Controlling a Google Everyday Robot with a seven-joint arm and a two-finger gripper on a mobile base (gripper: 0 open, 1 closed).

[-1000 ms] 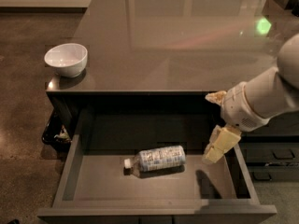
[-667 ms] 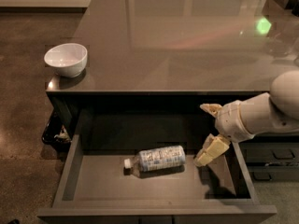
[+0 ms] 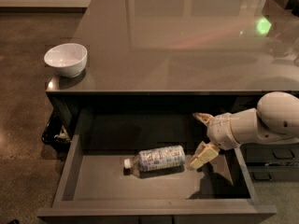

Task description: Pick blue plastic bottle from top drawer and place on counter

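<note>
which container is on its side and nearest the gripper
The blue plastic bottle, lying in the top drawer beside the gripper, whose jaws are open. The white bowl stands upright on the counter, farther away.

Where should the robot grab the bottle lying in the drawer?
Around the labelled middle of the blue plastic bottle, coming down from above. It lies on its side on the top drawer floor, white cap pointing left, so its round sides are free to pinch. The gripper, fingers open, hangs just beyond its right end.
</note>
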